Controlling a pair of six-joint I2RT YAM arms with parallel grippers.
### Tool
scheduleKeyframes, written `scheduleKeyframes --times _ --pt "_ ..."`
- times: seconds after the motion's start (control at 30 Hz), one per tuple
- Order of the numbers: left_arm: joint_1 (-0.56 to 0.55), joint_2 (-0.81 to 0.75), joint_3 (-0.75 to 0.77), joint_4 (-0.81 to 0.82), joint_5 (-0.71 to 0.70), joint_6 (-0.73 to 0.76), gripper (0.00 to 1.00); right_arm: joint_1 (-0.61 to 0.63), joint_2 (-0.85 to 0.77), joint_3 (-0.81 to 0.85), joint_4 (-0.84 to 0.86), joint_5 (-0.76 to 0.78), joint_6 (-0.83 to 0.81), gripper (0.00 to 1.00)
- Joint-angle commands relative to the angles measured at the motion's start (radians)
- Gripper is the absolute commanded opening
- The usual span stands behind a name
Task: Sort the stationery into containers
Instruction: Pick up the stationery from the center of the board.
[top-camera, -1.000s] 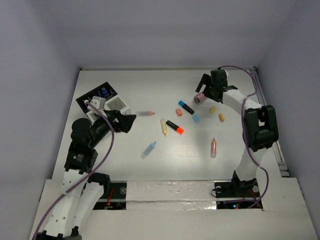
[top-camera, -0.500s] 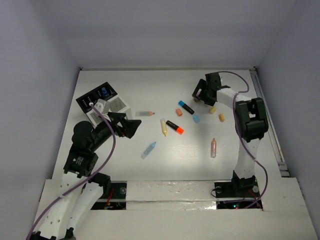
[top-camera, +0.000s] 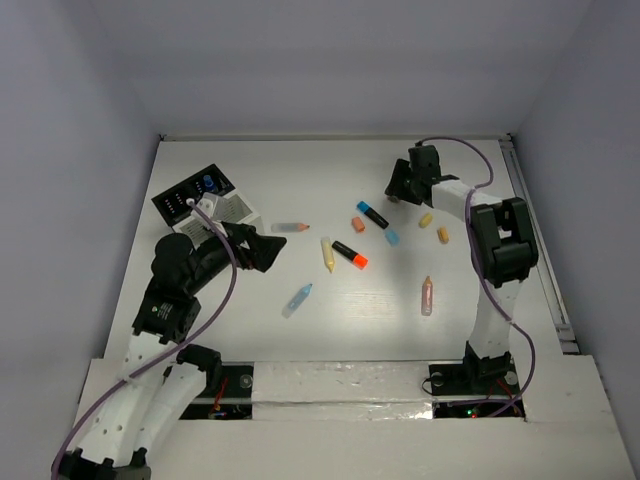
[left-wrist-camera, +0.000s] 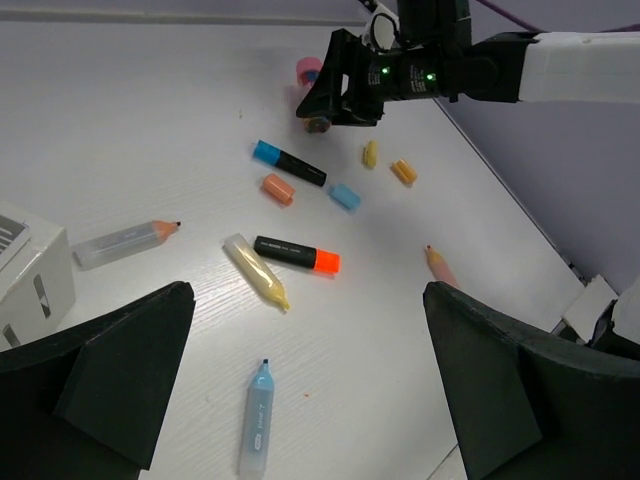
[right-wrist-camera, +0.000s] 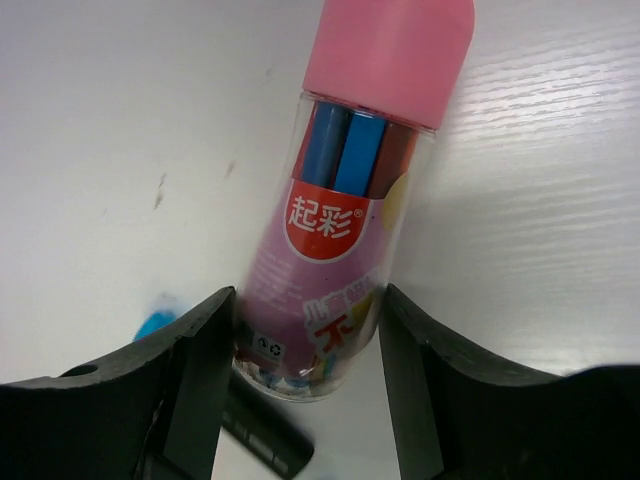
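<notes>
A clear tube with a pink cap (right-wrist-camera: 345, 230), holding coloured sticks, lies on the table at the far right. My right gripper (right-wrist-camera: 310, 335) is shut on its lower end, one finger on each side; from above it shows as right gripper (top-camera: 398, 190). Loose stationery lies mid-table: a light blue marker (left-wrist-camera: 255, 420), a yellow marker (left-wrist-camera: 255, 270), a black-and-orange highlighter (left-wrist-camera: 295, 253), a blue-and-black highlighter (left-wrist-camera: 290, 163) and a pink stick (top-camera: 427, 295). My left gripper (top-camera: 262, 250) hangs open over the table beside the containers (top-camera: 232, 207), holding nothing. A blue-capped bottle (top-camera: 207, 184) stands in a black compartment.
A grey marker with an orange tip (top-camera: 290, 228) lies right of the containers. Small orange (top-camera: 358, 224), light blue (top-camera: 392, 237), yellow (top-camera: 425, 219) and orange (top-camera: 443, 235) pieces lie near the right arm. Walls enclose the table on three sides.
My right gripper has dropped onto the pink-capped tube and closed on it. My left gripper has opened a little wider and shifted slightly right, away from the containers.
</notes>
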Motion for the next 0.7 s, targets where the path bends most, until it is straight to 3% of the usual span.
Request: scheduleKeyframes --times 0.0,0.13,0.33,0.67 --pt "-0.004 0.056 0.028 0.082 0.027 -0.037 0.99 0.068 -0.211 -0.071 0.208 -0.147 -0.183 0.2" --pt "-0.004 0.132 0.063 0.165 0.044 -0.124 0.99 0.175 -0.416 -0.21 0.257 -0.257 -0.335 0.23" --pt "-0.004 0.294 0.149 0.24 0.109 -0.249 0.99 0.298 -0.711 -0.453 0.331 -0.474 -0.355 0.25" --pt "-0.015 0.406 0.18 0.341 0.132 -0.349 0.97 0.382 -0.875 -0.562 0.297 -0.615 -0.372 0.26"
